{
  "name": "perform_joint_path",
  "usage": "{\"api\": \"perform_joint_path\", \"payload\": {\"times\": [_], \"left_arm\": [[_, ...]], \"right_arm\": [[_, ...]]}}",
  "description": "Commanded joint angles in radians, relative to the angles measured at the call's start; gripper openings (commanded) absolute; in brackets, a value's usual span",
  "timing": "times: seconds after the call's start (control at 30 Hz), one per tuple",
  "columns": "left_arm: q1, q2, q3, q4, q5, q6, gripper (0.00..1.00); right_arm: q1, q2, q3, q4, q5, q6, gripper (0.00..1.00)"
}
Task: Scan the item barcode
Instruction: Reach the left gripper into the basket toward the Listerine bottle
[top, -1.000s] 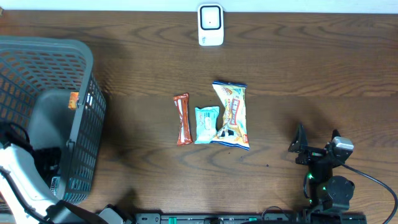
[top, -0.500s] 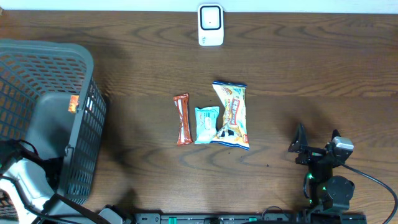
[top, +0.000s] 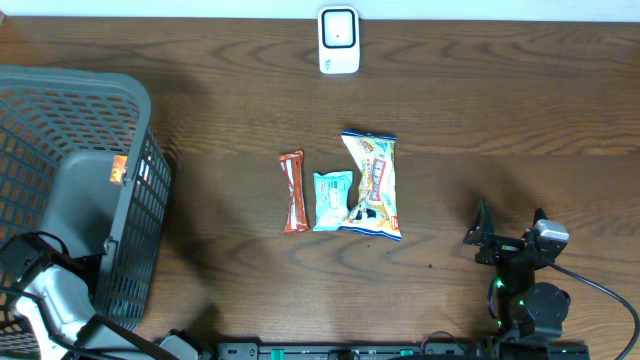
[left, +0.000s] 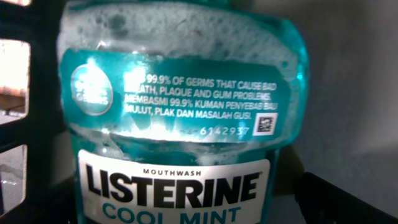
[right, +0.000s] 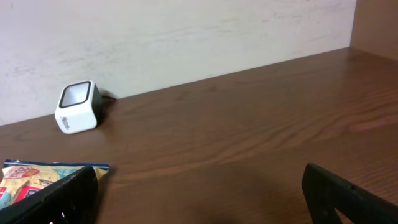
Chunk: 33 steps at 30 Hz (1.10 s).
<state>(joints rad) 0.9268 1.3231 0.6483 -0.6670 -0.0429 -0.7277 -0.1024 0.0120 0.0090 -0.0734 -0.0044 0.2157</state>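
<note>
From overhead, a scanner (top: 338, 40) is seen at the far edge of the table (top: 500, 120). Three snack packets are laid side by side at the middle: a brown bar (top: 293, 192), then a small teal packet (top: 331, 200) touching a larger yellow bag (top: 372, 185). A dark mesh basket (top: 140, 120) is set at the left edge, with the left arm (top: 50, 300) entering it from the near side; what lies inside cannot be made out from above. That is supplied by the left wrist view alone, where a teal mouthwash bottle (left: 180, 93) fills the frame. The basket's wall is at its left, and a small square code (left: 263, 123) is printed on its upper label. Its cap and base are cropped out. The left gripper (left: 186, 211) is spread: one finger (left: 348, 199) is shown at the lower right, apart from the bottle, while the other is lost in shadow. The right gripper (top: 508, 235) rests near the table's front right, well apart from the packets. In its wrist view both fingers are held wide over bare wood, the scanner is seen far off by the wall, and only a corner of the yellow bag is caught at the left edge.
</note>
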Motion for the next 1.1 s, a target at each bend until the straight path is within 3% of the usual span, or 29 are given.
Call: {"api": "perform_joint_path", "payload": {"times": [0.0, 0.1, 0.2, 0.5, 0.57, 0.73, 1.07], "left_arm": [[-0.021, 0.029, -0.046, 0.026, 0.105, 0.02, 1.0], [-0.059, 0.029, -0.046, 0.059, 0.111, 0.019, 0.91], [-0.107, 0.029, -0.046, 0.088, 0.11, 0.019, 0.89], [-0.188, 0.07, -0.046, 0.172, 0.099, 0.019, 0.9], [-0.188, 0.092, -0.046, 0.183, 0.099, 0.019, 0.97], [-0.188, 0.116, -0.045, 0.183, 0.099, 0.019, 0.99], [-0.188, 0.115, 0.136, 0.092, 0.075, 0.106, 1.0]], "right_arm": [[-0.014, -0.005, -0.003, -0.001, 0.005, -0.014, 0.99], [-0.014, -0.005, -0.003, -0.001, 0.005, -0.014, 0.99], [-0.014, -0.005, -0.003, -0.002, 0.005, -0.014, 0.99], [-0.014, -0.005, -0.003, -0.001, 0.005, -0.014, 0.99], [-0.014, -0.005, -0.003, -0.001, 0.005, -0.014, 0.99], [-0.014, -0.005, -0.003, -0.001, 0.005, -0.014, 0.99], [-0.014, -0.005, -0.003, -0.001, 0.005, -0.014, 0.99]]}}
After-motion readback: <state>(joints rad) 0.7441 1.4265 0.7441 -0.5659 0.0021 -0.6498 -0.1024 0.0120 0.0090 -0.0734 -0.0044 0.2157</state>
